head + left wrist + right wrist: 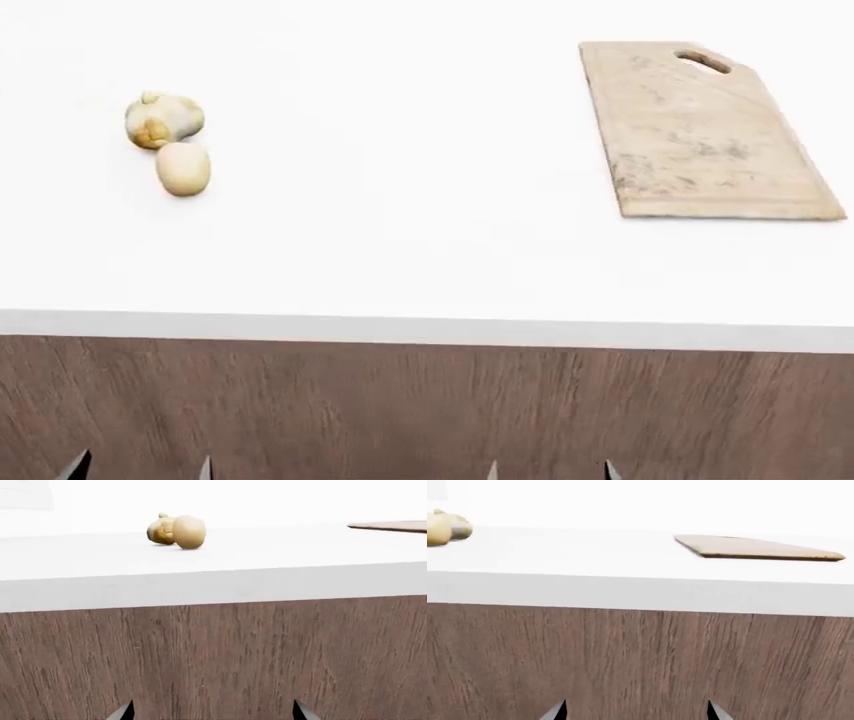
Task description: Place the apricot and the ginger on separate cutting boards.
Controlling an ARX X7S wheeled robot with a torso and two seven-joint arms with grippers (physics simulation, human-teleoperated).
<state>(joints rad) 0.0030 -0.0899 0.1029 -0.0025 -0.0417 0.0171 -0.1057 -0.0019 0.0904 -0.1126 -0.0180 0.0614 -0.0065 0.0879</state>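
Observation:
The smooth pale apricot [183, 168] lies on the white counter at the far left, touching or nearly touching the knobby ginger [163, 120] just behind it. The left wrist view shows the same apricot [189, 531] and ginger [160, 530] side by side. One beige cutting board [701, 135] with a handle hole lies flat at the back right, with nothing on it. My left gripper [142, 468] and right gripper [550, 470] hang low in front of the counter's wooden face. Both are open and hold nothing; only their fingertips show.
The white countertop [400, 250] ends in a thick front edge above a brown wood-grain panel [400, 410], which fills about the lower half of both wrist views. From the right wrist the board [754, 547] appears edge-on, and the ginger [460, 529] sits at the frame's border.

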